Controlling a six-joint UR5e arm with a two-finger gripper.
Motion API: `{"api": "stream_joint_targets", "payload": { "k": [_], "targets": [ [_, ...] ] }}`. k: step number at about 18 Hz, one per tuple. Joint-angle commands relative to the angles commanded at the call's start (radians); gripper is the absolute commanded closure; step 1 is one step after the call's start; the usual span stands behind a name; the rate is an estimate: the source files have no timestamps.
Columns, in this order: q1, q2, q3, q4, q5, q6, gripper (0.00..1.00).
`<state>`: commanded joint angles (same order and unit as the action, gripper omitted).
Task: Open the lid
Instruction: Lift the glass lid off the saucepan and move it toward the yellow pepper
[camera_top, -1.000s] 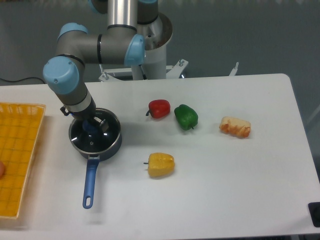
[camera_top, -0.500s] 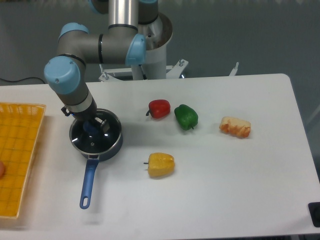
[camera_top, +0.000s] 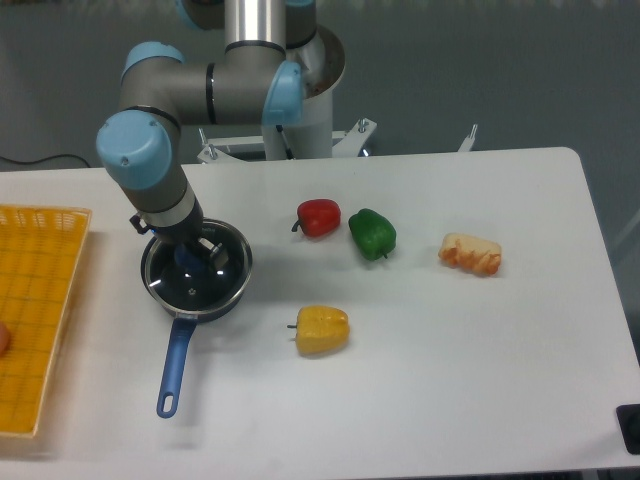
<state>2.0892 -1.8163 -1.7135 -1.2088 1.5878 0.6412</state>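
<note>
Nearest, the saucepan's (camera_top: 196, 285) blue handle (camera_top: 176, 365) points toward me across the tabletop (camera_top: 450, 380). Above it the lid (camera_top: 200, 288) is just lifting off the pan, its knob under the gripper (camera_top: 192, 257); the jaws grip it. Farther back lie peppers.

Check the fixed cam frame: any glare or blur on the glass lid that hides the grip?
Fixed camera: soft, even lighting, faint shadows. The lid shows small glare spots and reads dark. The gripper is slightly soft and partly hidden by the wrist, so its closure on the knob is hard to see.
</note>
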Motion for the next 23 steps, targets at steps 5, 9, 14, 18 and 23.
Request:
{"api": "stream_joint_targets", "payload": {
  "k": [5, 9, 14, 18, 23],
  "targets": [
    [0.055, 0.0, 0.054, -0.006, -0.006, 0.095, 0.41],
    [0.097, 0.0, 0.066, -0.006, -0.003, 0.179, 0.41],
    [0.158, 0.005, 0.075, -0.008, 0.001, 0.296, 0.42],
    [0.179, 0.005, 0.075, -0.014, 0.003, 0.319, 0.42],
    [0.183, 0.003, 0.084, -0.014, 0.001, 0.319, 0.42]
  ]
}}
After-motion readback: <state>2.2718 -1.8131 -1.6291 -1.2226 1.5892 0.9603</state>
